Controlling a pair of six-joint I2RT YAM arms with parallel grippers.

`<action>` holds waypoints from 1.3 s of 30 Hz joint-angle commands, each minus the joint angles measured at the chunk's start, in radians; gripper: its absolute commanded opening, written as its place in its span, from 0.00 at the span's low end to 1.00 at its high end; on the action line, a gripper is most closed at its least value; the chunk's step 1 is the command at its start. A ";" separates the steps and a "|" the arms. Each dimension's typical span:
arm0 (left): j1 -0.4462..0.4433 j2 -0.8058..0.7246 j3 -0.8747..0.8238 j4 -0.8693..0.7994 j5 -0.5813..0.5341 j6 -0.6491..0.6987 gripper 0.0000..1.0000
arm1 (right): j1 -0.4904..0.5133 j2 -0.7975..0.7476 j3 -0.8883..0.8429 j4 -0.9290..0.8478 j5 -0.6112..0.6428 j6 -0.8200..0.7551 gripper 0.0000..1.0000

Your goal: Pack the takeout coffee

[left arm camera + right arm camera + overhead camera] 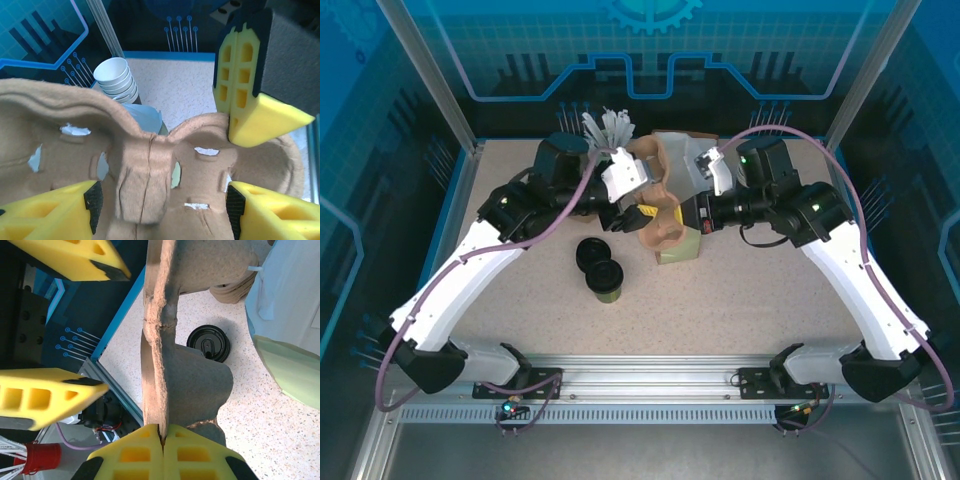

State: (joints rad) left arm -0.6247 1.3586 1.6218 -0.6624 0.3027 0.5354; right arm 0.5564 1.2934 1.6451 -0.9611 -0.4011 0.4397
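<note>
The takeout coffee (606, 281), a small olive-green cup with a black lid, stands on the table in front of both grippers, touched by neither. Above the table a brown pulp cup carrier (663, 228) hangs tilted between the arms. My right gripper (162, 437) is shut on the carrier's rim (156, 365). My left gripper (162, 210) is open, its fingers (55, 212) standing on either side of the carrier's middle ridge (142, 185) without pinching it. The right gripper's shut fingers (240, 75) show at the carrier's far edge.
A loose stack of black lids (589, 252) lies just behind the coffee. A pale green paper bag (680, 250) stands under the carrier. A stack of white-rimmed cups (117, 77) and a bunch of straws (608, 127) sit at the back. A black lid (209, 342) lies beyond the carrier.
</note>
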 commanded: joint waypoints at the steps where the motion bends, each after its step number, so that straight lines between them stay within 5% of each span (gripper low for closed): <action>1: -0.015 0.025 0.034 -0.040 -0.059 0.072 0.67 | 0.019 0.012 0.035 -0.020 -0.025 -0.016 0.00; 9: -0.026 0.047 0.029 -0.027 -0.100 0.088 0.52 | 0.025 0.018 0.038 -0.025 -0.030 -0.023 0.00; 31: -0.036 0.082 0.036 -0.021 -0.140 0.106 0.38 | 0.025 0.007 0.031 -0.030 -0.010 -0.040 0.00; 36: -0.036 0.077 0.031 -0.013 -0.141 0.103 0.35 | 0.019 -0.012 0.032 -0.042 0.035 -0.060 0.23; 39: -0.034 0.070 0.029 -0.009 -0.143 0.096 0.34 | 0.000 -0.027 0.036 -0.051 0.058 -0.083 0.27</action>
State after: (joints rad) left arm -0.6567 1.4395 1.6283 -0.6838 0.1684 0.6308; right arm 0.5632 1.2999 1.6459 -0.9821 -0.3702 0.3901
